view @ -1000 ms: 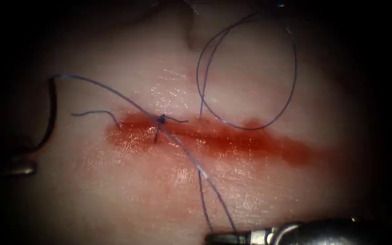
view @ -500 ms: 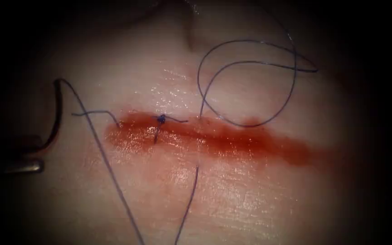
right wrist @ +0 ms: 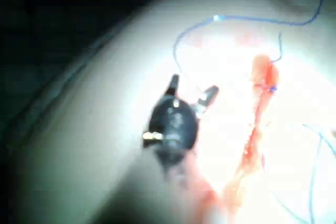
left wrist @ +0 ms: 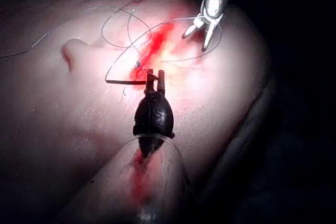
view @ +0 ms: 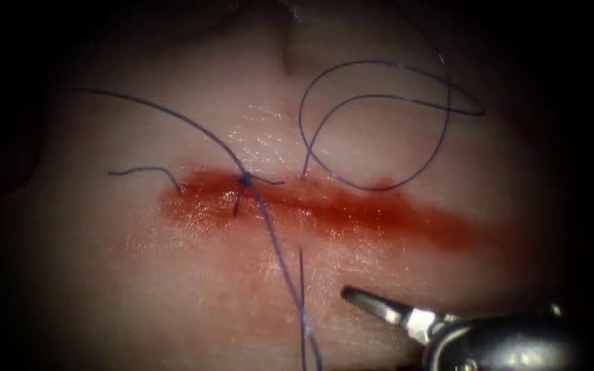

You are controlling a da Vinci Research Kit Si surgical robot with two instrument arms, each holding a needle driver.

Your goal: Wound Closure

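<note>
The tissue has a cut running left to right, wet with red fluid. A tied knot sits near the cut's left end, with short tails beside it. My left tool is shut on the dark curved needle near one end; the needle's visible length lies outside the tissue. Blue thread runs from the upper left across the knot toward the bottom edge. My right tool hovers below the cut with its jaws open, holding nothing. It also shows from close.
A large loose loop of thread lies above the cut on the right. A second strand drops from below the cut to the bottom edge. A fold in the tissue sits at the top.
My right tool was shut at the thread's bottom end, left the view, and has come back with open jaws. The left tool and needle have moved left into the dark margin, and the long strand swung.
</note>
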